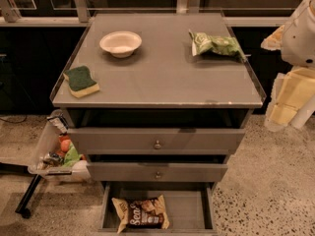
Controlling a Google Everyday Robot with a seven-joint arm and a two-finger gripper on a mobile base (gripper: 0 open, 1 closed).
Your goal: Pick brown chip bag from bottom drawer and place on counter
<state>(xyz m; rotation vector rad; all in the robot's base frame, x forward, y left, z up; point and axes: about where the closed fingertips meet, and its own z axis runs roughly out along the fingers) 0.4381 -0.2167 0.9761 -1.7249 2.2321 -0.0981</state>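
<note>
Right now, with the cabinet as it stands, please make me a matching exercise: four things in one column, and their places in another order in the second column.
Things:
1. brown chip bag
2. green chip bag
3. sponge
4. gripper

Places:
A. on the counter, near left corner
B. in the air beside the counter, past its right edge
C. in the open bottom drawer
D. on the counter, far right corner

Pairs: 1-C, 2-D, 3-A, 4-B

chip bag in bottom drawer | bowl, sponge, snack bag on counter | jaws right of counter
</note>
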